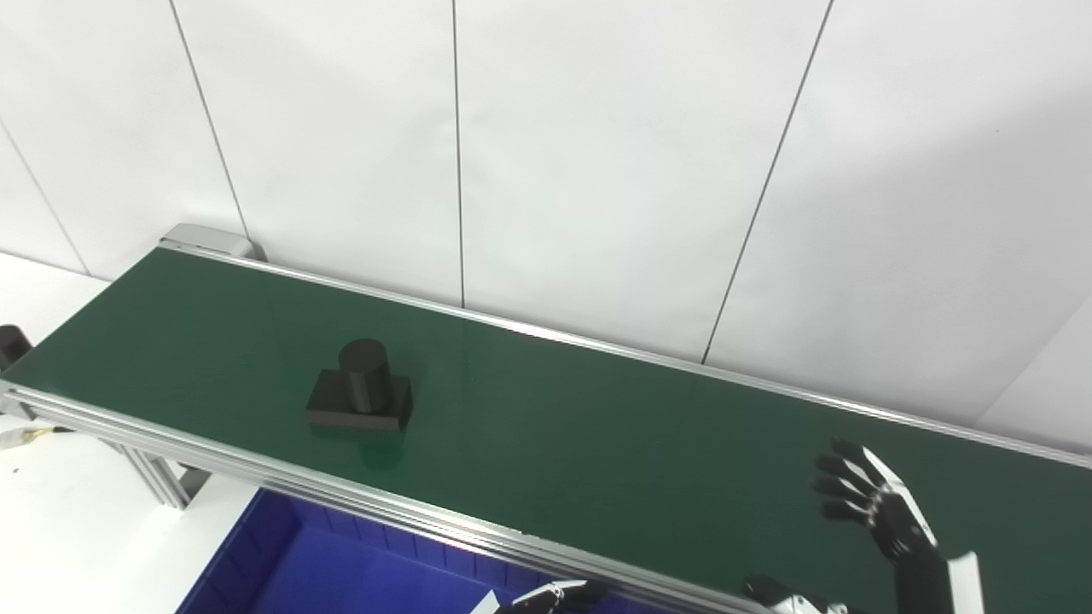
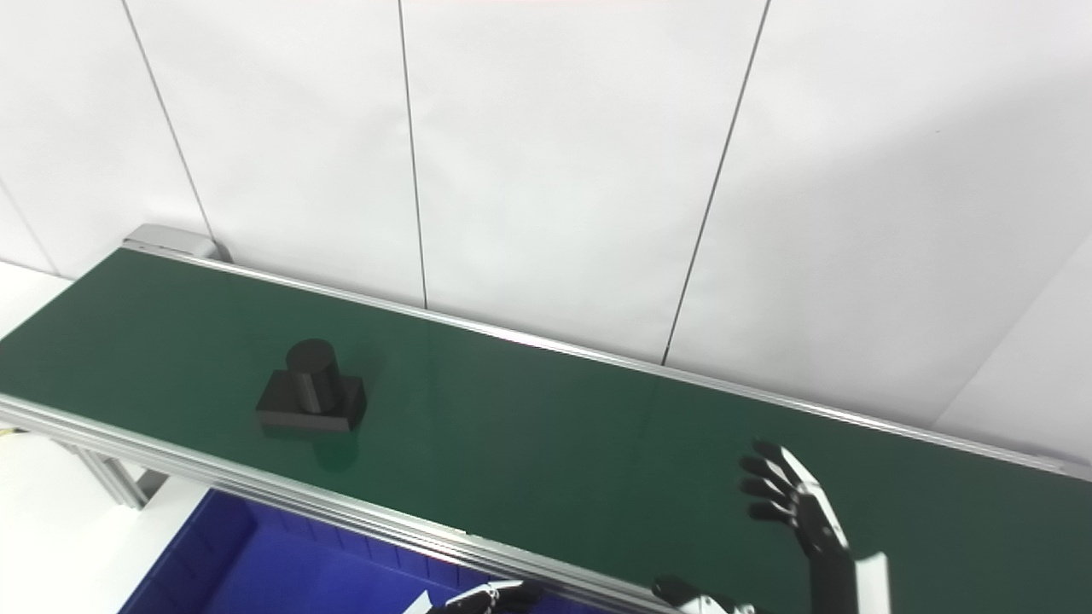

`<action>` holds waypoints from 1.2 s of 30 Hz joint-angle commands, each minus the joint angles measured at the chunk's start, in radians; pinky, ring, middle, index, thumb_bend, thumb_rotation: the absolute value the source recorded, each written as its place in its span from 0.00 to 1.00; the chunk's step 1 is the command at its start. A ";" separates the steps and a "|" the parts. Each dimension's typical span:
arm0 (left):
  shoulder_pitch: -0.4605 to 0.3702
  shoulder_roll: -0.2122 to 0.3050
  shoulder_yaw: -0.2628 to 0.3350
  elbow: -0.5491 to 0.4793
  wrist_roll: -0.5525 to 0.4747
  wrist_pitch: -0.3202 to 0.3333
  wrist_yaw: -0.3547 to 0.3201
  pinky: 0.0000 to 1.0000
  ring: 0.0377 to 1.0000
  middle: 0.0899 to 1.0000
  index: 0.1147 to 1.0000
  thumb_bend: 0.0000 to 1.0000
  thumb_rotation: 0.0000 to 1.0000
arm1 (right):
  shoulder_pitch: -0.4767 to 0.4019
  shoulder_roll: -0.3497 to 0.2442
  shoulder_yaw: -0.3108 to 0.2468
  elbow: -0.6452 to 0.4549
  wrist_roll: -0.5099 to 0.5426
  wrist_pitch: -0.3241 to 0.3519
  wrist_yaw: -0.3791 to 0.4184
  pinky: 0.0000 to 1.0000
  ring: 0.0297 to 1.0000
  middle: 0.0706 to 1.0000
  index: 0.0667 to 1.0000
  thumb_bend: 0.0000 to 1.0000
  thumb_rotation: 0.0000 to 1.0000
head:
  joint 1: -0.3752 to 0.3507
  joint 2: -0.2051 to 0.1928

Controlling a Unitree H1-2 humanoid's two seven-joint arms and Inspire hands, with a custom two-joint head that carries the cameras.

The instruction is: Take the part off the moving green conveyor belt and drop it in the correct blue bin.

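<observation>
A black part (image 1: 362,390), a square base with an upright cylinder on top, sits on the green conveyor belt (image 1: 597,435) left of its middle. My right hand (image 1: 874,503) is open and empty, raised above the belt's right part, far to the right of the part. My left hand (image 1: 546,599) shows only as fingertips at the bottom edge, below the belt's near rail; its state is hidden. A blue bin (image 1: 341,563) lies below the belt's near rail at bottom left.
Silver rails (image 1: 281,482) run along both long sides of the belt. A white panelled wall (image 1: 597,170) stands behind it. A white surface (image 1: 68,529) lies at bottom left, with the belt's metal leg (image 1: 158,477) beside it.
</observation>
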 commanded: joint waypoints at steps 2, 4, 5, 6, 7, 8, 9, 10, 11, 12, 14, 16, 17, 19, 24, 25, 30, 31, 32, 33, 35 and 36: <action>-0.018 0.002 -0.014 -0.009 0.006 -0.044 0.021 0.81 0.85 0.84 0.80 0.97 0.21 | -0.078 0.011 0.010 -0.010 -0.011 0.066 0.036 0.62 0.69 0.74 0.81 0.92 0.39 | -0.005 0.003; -0.017 0.001 -0.014 -0.010 0.003 -0.045 0.019 0.81 0.85 0.84 0.79 0.97 0.20 | -0.110 0.015 0.018 -0.001 -0.021 0.098 0.052 0.62 0.69 0.74 0.82 0.91 0.39 | -0.012 0.005; -0.016 0.001 -0.014 -0.011 0.000 -0.045 0.016 0.81 0.85 0.84 0.79 0.97 0.19 | -0.124 0.016 0.023 0.003 -0.026 0.112 0.059 0.63 0.69 0.74 0.82 0.90 0.39 | -0.012 0.005; -0.016 0.002 -0.015 -0.011 -0.007 -0.044 0.012 0.81 0.85 0.84 0.79 0.97 0.19 | -0.145 0.020 0.030 0.010 -0.035 0.132 0.067 0.63 0.70 0.74 0.82 0.90 0.39 | -0.019 0.007; -0.017 0.004 -0.016 -0.011 -0.013 -0.044 0.010 0.81 0.85 0.84 0.79 0.97 0.19 | -0.160 0.022 0.034 0.014 -0.041 0.145 0.073 0.63 0.70 0.74 0.82 0.89 0.37 | -0.019 0.007; -0.019 0.006 -0.018 -0.010 -0.012 -0.045 0.010 0.81 0.85 0.84 0.79 0.97 0.18 | -0.178 0.026 0.040 0.020 -0.051 0.166 0.080 0.63 0.70 0.74 0.82 0.89 0.36 | -0.026 0.009; -0.020 0.007 -0.019 -0.010 -0.010 -0.045 0.010 0.81 0.85 0.84 0.79 0.97 0.19 | -0.190 0.028 0.044 0.025 -0.057 0.180 0.085 0.64 0.71 0.74 0.82 0.88 0.36 | -0.026 0.009; -0.023 0.010 -0.022 -0.009 -0.006 -0.045 0.011 0.81 0.85 0.84 0.80 0.97 0.19 | -0.208 0.031 0.050 0.035 -0.063 0.194 0.089 0.65 0.71 0.75 0.82 0.88 0.35 | -0.029 0.010; -0.027 0.011 -0.024 -0.006 -0.004 -0.044 0.012 0.81 0.85 0.84 0.80 0.97 0.19 | -0.227 0.033 0.055 0.047 -0.068 0.206 0.093 0.64 0.71 0.75 0.82 0.88 0.34 | -0.032 0.010; -0.030 0.012 -0.027 -0.003 -0.005 -0.044 0.012 0.81 0.85 0.84 0.80 0.97 0.19 | -0.244 0.034 0.059 0.058 -0.074 0.219 0.097 0.65 0.72 0.75 0.82 0.87 0.33 | -0.032 0.010; -0.038 0.014 -0.032 0.005 -0.003 -0.045 0.015 0.80 0.85 0.85 0.80 0.97 0.21 | -0.273 0.034 0.066 0.084 -0.088 0.229 0.099 0.67 0.72 0.76 0.82 0.87 0.35 | -0.032 0.010; -0.044 0.015 -0.037 0.011 -0.001 -0.045 0.021 0.80 0.84 0.84 0.79 0.97 0.22 | -0.296 0.034 0.070 0.107 -0.097 0.234 0.096 0.69 0.73 0.76 0.83 0.87 0.37 | -0.029 0.009; -0.046 0.016 -0.040 0.014 0.000 -0.045 0.024 0.80 0.84 0.85 0.79 0.98 0.22 | -0.308 0.034 0.071 0.117 -0.100 0.235 0.094 0.69 0.73 0.76 0.83 0.87 0.37 | -0.026 0.009; -0.050 0.016 -0.046 0.017 0.006 -0.045 0.034 0.79 0.84 0.85 0.79 0.98 0.22 | -0.325 0.034 0.070 0.131 -0.101 0.237 0.094 0.70 0.73 0.76 0.83 0.87 0.38 | -0.023 0.010; -0.054 0.014 -0.053 0.020 0.014 -0.044 0.041 0.80 0.85 0.85 0.80 0.97 0.22 | -0.355 0.030 0.072 0.144 -0.104 0.246 0.100 0.71 0.74 0.76 0.83 0.87 0.39 | -0.024 0.010; -0.055 0.012 -0.054 0.021 0.013 -0.044 0.041 0.80 0.85 0.85 0.80 0.97 0.22 | -0.361 0.029 0.072 0.148 -0.102 0.245 0.102 0.70 0.74 0.76 0.83 0.87 0.39 | -0.026 0.010; -0.057 0.007 -0.055 0.029 0.011 -0.044 0.042 0.80 0.85 0.84 0.80 0.98 0.20 | -0.388 0.028 0.077 0.160 -0.102 0.253 0.111 0.71 0.75 0.77 0.83 0.88 0.40 | -0.033 0.010; -0.059 0.007 -0.055 0.031 0.010 -0.044 0.041 0.80 0.85 0.84 0.79 0.98 0.20 | -0.396 0.026 0.081 0.162 -0.108 0.258 0.116 0.71 0.75 0.78 0.84 0.88 0.40 | -0.036 0.011; -0.060 0.006 -0.055 0.033 0.010 -0.044 0.041 0.80 0.85 0.84 0.80 0.98 0.20 | -0.401 0.024 0.083 0.163 -0.112 0.263 0.120 0.71 0.75 0.78 0.84 0.88 0.40 | -0.037 0.011; -0.060 0.006 -0.055 0.034 0.009 -0.044 0.040 0.80 0.85 0.84 0.80 0.97 0.20 | -0.410 0.022 0.090 0.166 -0.125 0.273 0.125 0.71 0.75 0.78 0.84 0.88 0.41 | -0.040 0.012; -0.060 0.005 -0.055 0.034 0.012 -0.044 0.041 0.80 0.85 0.84 0.80 0.97 0.20 | -0.426 0.017 0.102 0.172 -0.147 0.289 0.134 0.71 0.75 0.77 0.84 0.88 0.41 | -0.043 0.014; -0.061 0.004 -0.054 0.035 0.015 -0.044 0.040 0.80 0.85 0.84 0.80 0.97 0.20 | -0.437 0.014 0.110 0.177 -0.161 0.299 0.140 0.71 0.75 0.77 0.84 0.88 0.41 | -0.045 0.015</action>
